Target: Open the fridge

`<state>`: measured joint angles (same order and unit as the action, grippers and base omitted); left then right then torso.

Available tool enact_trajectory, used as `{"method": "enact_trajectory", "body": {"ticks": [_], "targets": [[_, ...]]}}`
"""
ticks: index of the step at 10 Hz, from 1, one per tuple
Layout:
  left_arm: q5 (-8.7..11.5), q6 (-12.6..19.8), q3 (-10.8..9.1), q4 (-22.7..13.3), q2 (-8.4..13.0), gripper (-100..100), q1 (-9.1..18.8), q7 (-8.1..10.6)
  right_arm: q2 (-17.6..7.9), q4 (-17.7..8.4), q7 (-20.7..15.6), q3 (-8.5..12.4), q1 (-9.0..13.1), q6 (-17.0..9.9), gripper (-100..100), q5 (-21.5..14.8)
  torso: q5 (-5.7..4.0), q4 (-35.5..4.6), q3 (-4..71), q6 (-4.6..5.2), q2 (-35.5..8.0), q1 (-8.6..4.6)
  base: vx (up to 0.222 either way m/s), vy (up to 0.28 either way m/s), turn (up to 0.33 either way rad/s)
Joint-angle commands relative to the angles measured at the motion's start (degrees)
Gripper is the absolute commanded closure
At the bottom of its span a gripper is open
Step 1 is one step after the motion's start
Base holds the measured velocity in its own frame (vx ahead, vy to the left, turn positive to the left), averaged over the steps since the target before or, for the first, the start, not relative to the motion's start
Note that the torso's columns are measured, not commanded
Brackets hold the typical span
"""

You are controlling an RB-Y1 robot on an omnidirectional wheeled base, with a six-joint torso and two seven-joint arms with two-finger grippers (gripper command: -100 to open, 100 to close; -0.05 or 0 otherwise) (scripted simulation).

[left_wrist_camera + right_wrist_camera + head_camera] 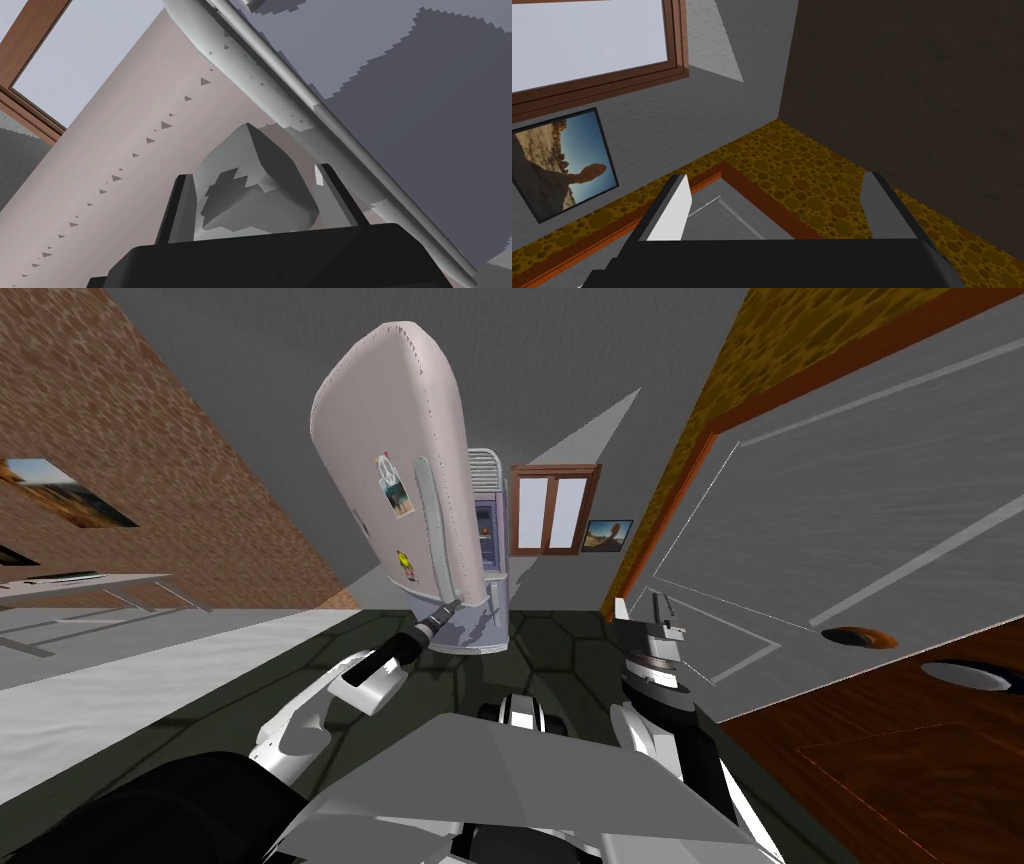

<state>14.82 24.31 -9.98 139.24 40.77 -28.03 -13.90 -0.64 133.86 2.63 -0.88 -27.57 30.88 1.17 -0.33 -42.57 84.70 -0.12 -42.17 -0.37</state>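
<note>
My left tool pinches the handle's lower end, by the fridge door's free edge, which stands off the fridge body. My right tool is spread.

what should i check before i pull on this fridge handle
1. left gripper shut on the lower foot of the handle: ok
2. grip seated deep enough not to slip: cannot tell
3. fridge door parted from the fridge body: ok, it looks ajar
4. right gripper open and off to the side of the fridge: ok
5. room for the door to swing wider: cannot tell
</note>
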Motion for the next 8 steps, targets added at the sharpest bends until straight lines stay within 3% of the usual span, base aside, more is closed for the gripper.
{"method": "enact_trajectory", "body": {"ticks": [1, 4, 8], "targets": [[0.4, -0.8, 0.75, 0.6, 0.8, 100, -0.3, -0.30, 0.0, 0.0, 0.0, 0.0, 0.0, 0.0, 0, 0.0, 0.04, 0.1, 0.0, 0.18, 0.0, 0.05, -0.131, 0.149, -0.073], [1.3, -2.4, 2.24, 1.8, 2.4, 100, -0.8, -0.90, 0.0, 0.0, 0.0, 0.0, 0.0, 0.0, 0, 0.0, 0.26, 0.0, -0.2, -0.06, -0.3, 0.69, -0.150, 0.200, -0.074], [2.6, -4.8, 4.47, 3.7, 4.8, 100, -1.7, -1.79, 0.0, 0.0, 0.0, 0.0, 0.0, 0.0, 0, 0.0, 0.20, -0.1, -0.1, -0.11, -0.2, 0.85, -0.215, 0.240, -0.084]]}}
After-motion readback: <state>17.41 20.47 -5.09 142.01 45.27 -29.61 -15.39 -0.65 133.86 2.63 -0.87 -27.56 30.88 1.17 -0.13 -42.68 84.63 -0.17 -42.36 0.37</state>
